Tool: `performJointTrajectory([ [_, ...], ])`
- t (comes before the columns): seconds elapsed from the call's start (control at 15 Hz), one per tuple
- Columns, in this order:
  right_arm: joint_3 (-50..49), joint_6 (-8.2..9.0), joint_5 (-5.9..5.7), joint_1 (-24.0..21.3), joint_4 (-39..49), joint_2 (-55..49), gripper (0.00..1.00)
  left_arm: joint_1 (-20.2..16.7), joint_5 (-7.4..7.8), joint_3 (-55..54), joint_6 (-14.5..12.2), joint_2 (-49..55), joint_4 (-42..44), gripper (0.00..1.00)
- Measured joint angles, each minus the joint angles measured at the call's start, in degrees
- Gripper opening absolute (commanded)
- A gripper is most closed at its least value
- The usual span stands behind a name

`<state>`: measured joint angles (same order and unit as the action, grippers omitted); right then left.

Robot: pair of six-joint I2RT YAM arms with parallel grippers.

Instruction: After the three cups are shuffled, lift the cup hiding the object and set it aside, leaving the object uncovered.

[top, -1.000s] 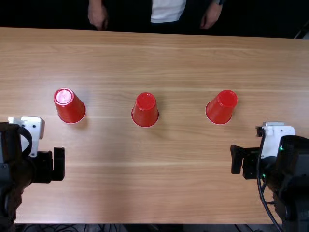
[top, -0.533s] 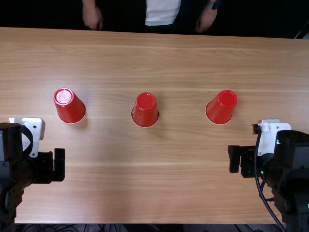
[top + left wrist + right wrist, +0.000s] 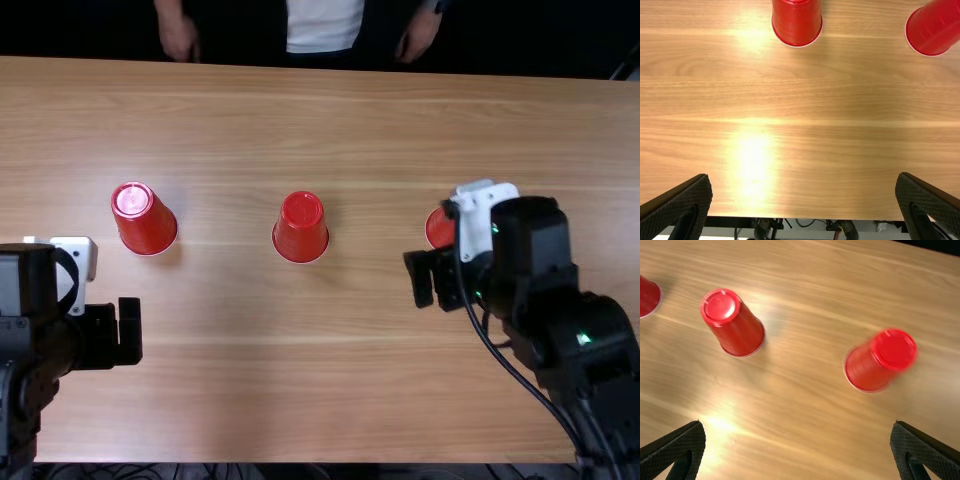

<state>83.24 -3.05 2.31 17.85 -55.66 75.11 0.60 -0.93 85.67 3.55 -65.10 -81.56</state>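
Observation:
Three red cups stand upside down in a row across the table: the left cup (image 3: 143,218), the middle cup (image 3: 300,228) and the right cup (image 3: 436,228), which my right arm partly covers. My right gripper (image 3: 428,277) hangs just near-left of the right cup, fingers open and empty. In the right wrist view the right cup (image 3: 881,360) and middle cup (image 3: 734,322) lie ahead of the open gripper (image 3: 797,432), with the left cup (image 3: 647,295) at the edge. My left gripper (image 3: 128,330) is open near the table's front left; its wrist view has the left cup (image 3: 796,20) and middle cup (image 3: 932,27).
Bare wood of the table (image 3: 330,120) stretches behind the cups to the far edge. The near edge of the table (image 3: 805,216) lies just under the left gripper, with cables below it.
My right arm has swung forward and to the left from the front right corner, and now covers part of the right cup. The left arm has barely shifted. The cups have not moved.

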Motion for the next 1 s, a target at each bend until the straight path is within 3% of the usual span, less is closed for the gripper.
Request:
performJointTrajectory([
  [0.53, 12.5, 0.02, 0.07, 11.0, 3.9, 20.3, 1.00, 0.9, -0.20, 0.0, 0.2, -2.7, 0.1, 1.00],
  [1.0, 21.8, 0.09, 0.11, 12.5, 4.7, 35.2, 1.00, 1.0, -0.20, -0.2, 0.2, -2.7, 1.0, 1.00],
])
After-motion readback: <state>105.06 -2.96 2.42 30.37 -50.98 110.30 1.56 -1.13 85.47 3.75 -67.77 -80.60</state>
